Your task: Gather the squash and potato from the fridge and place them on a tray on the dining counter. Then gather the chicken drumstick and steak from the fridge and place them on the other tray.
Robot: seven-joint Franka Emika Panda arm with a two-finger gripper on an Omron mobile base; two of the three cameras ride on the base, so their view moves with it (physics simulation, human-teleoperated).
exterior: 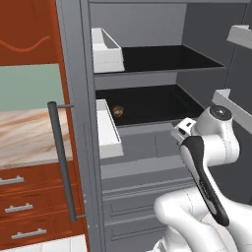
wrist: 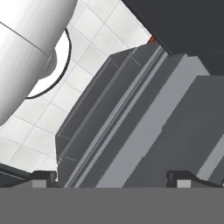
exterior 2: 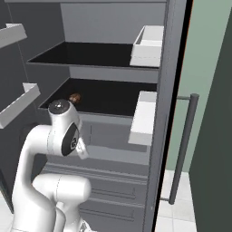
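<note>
The fridge (exterior: 147,24) (exterior 2: 113,22) stands open in front of me, its black shelves mostly bare. A small brown potato (exterior: 117,110) (exterior 2: 74,98) lies toward the front left of the lower shelf. My arm is folded low in front of the grey drawers (exterior: 142,147) under that shelf. In the hand view my gripper (wrist: 113,179) is open, its fingertips (wrist: 43,177) far apart with nothing between them, looking down at the fridge drawers (wrist: 131,122) and the floor. The squash, chicken drumstick, steak, trays and dining counter are out of view.
White door bins (exterior: 106,49) (exterior 2: 148,43) hang on both open doors. A long bar handle (exterior: 61,162) (exterior 2: 183,149) runs down each door. A red-brown cabinet (exterior: 29,206) with a marbled wall counter (exterior: 24,138) stands at the left. White tiles (wrist: 87,52) cover the floor.
</note>
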